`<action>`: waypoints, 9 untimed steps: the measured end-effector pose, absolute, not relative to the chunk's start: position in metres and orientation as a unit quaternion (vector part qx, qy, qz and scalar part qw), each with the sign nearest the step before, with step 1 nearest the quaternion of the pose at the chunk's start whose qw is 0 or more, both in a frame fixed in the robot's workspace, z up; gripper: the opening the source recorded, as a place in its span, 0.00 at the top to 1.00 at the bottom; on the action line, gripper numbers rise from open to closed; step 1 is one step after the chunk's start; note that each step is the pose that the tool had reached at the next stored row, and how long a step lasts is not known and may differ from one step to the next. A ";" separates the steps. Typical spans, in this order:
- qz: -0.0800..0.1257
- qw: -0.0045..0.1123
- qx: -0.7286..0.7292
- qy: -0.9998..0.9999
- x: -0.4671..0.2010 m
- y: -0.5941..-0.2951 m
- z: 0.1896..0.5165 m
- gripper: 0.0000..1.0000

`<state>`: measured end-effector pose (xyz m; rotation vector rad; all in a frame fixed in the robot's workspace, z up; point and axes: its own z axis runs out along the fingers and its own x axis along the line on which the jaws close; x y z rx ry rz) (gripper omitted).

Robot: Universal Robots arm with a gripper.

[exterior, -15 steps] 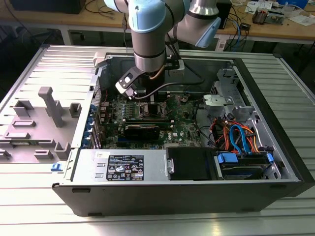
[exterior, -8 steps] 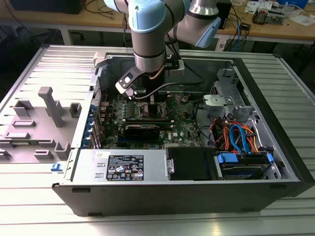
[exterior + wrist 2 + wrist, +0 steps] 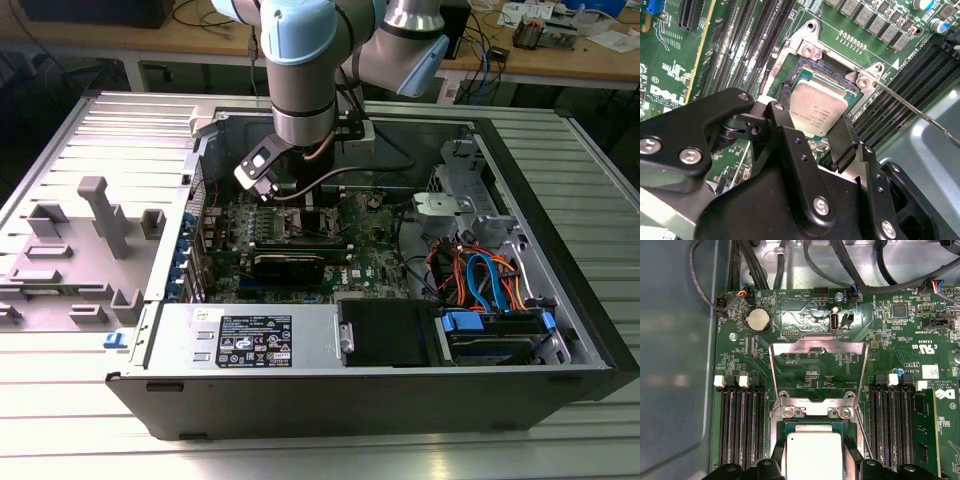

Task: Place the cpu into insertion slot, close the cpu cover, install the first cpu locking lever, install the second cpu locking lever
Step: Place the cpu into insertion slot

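Bright, uneven overhead light fills the exterior view. The ribbed metal bench (image 3: 300,462) glares pale along its near edge, while the computer case (image 3: 560,330) interior sits in shadow under the arm (image 3: 300,60). In the second wrist view the cpu (image 3: 817,112) top gleams dully, and the black gripper (image 3: 811,116) looms dark and soft near the lens. In the first wrist view the cpu cover (image 3: 815,344) catches a pinkish glint.

Coin battery (image 3: 758,320), black memory slots (image 3: 735,430).
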<state>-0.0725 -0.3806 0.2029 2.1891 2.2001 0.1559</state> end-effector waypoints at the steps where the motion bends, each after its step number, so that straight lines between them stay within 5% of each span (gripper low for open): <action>1: 0.050 0.017 0.704 0.708 -0.073 -0.381 0.203 0.46; 9: 0.043 0.010 0.705 0.708 -0.069 -0.381 0.203 0.46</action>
